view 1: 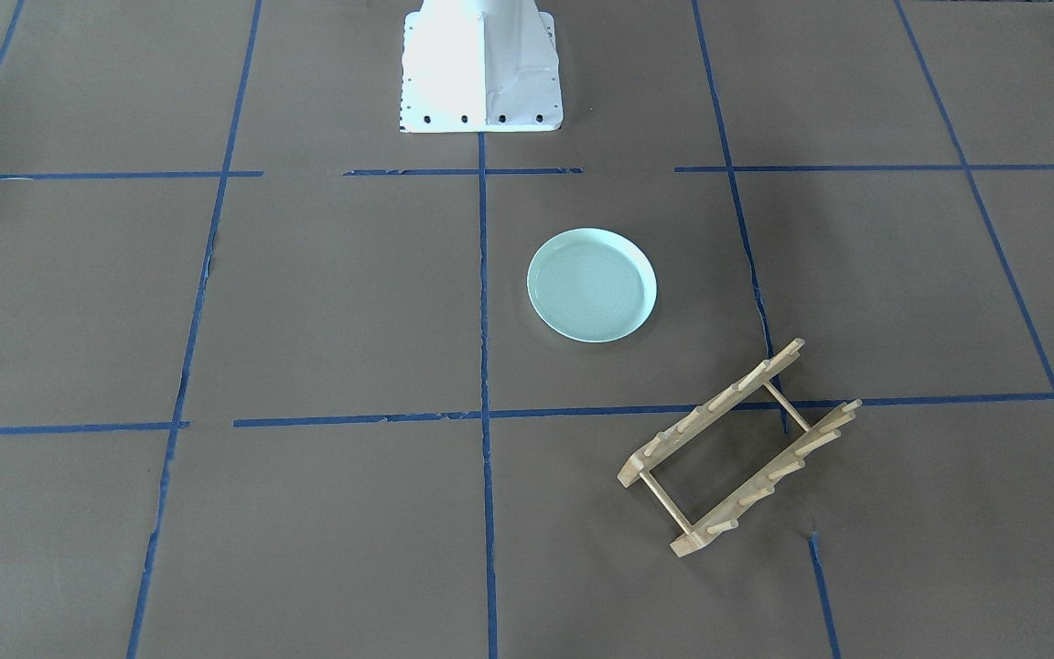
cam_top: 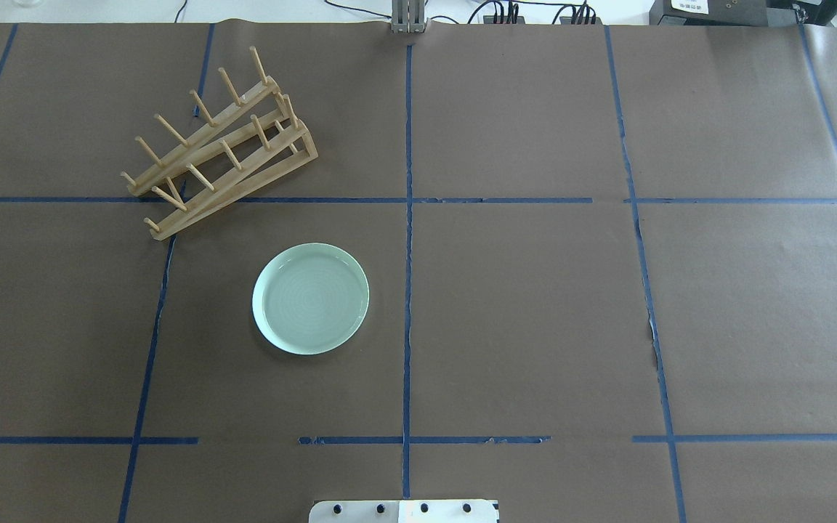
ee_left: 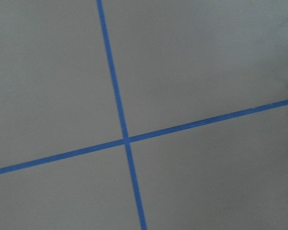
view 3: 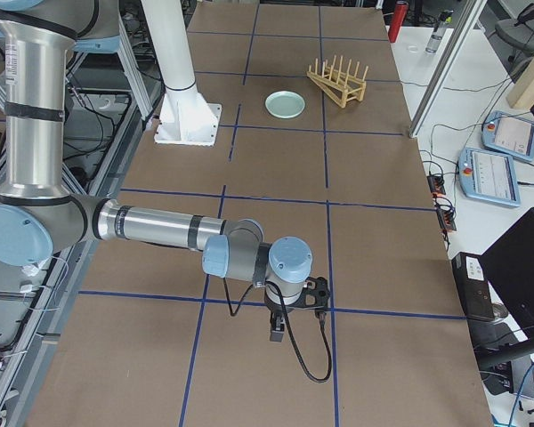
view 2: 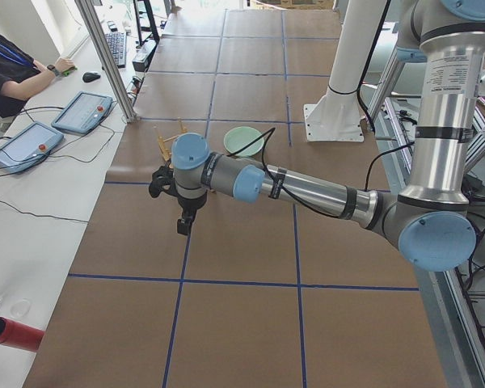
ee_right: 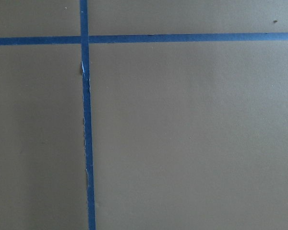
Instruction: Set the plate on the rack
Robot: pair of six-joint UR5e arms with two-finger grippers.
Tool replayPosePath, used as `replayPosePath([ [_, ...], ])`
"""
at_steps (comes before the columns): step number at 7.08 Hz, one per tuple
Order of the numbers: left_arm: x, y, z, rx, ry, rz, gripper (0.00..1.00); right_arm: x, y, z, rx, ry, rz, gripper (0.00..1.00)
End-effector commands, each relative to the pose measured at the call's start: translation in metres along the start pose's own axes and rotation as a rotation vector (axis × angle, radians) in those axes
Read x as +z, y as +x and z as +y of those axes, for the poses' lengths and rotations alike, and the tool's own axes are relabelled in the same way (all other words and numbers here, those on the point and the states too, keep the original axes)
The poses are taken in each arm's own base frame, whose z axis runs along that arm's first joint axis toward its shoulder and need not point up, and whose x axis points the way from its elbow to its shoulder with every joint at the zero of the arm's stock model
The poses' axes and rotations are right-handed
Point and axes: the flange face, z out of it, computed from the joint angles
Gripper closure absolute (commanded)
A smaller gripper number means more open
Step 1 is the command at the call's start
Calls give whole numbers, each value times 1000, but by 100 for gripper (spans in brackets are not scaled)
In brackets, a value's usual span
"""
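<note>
**Q:** Front-facing camera first. Where is the plate?
**A:** The plate [view 1: 592,285] lies flat on the table [view 1: 307,302], just to my left of the centre tape line [view 1: 483,320], with brown paper showing all round its rim. The rack [view 1: 736,448] stands near it, further out from my base [view 1: 481,69], and sits askew across another tape line. Plate and rack are apart, not touching.

**Q:** And overhead?
**A:** It is the same layout. The plate is in the left half and the rack is beyond it toward the far edge, pegs up. A strip of open table runs between them. The right half shows paper and tape. My base is cut off at the bottom edge.

**Q:** The side cameras?
**A:** From the left end, my left gripper [view 2: 183,226] hangs above a tape line, on the camera's side of plate and rack and well apart from both. My wrist covers part of the rack. From the right end, my right gripper [view 3: 278,331] hangs over the table far from both things. I cannot tell whether either gripper is wide or narrow.

**Q:** Wrist cameras?
**A:** Each shows paper and crossing tape. A pale sliver at the right edge of the left one is too cut off to name.
</note>
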Motion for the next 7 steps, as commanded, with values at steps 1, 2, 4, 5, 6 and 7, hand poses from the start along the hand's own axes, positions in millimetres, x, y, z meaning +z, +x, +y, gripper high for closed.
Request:
replayPosePath([
  [1,10,146,-25,-184,22,42,0,0,-1,0,-2,0,0,0],
  [2,24,216,-42,-263,24,60,0,0,0,0,0,0,0,0],
  [4,69,368,-63,-433,-66,45,0,0,-1,0,-2,0,0,0],
  [5,80,430,-78,-477,-95,-9,0,0,0,0,-1,-1,0,0],
  [6,98,481,-85,-519,-109,-33,1,0,-1,0,-2,0,0,0],
  [7,126,524,-108,-571,-130,-78,1,-1,0,0,-1,1,0,0],
])
